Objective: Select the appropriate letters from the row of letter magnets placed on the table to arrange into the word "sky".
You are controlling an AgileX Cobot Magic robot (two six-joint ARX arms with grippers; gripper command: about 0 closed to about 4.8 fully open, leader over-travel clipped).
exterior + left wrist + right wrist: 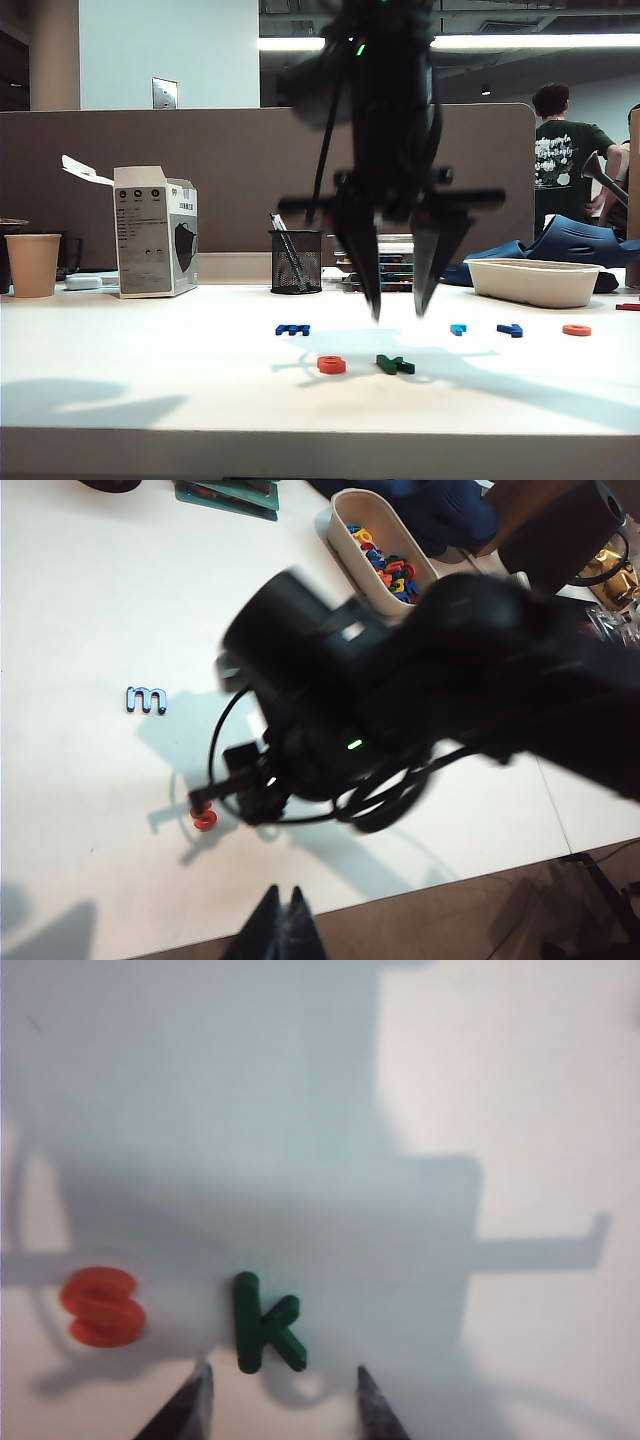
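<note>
On the white tabletop two letters of the word already sit side by side near the front: the orange-red S and the green K. The dark blue Y, I think, waits in the far row to the right. The right gripper hangs point-down just above the K, jaws apart, holding nothing. The left gripper hovers off left, seemingly closed.

S magnet left of K magnet, M magnet behind
</note>
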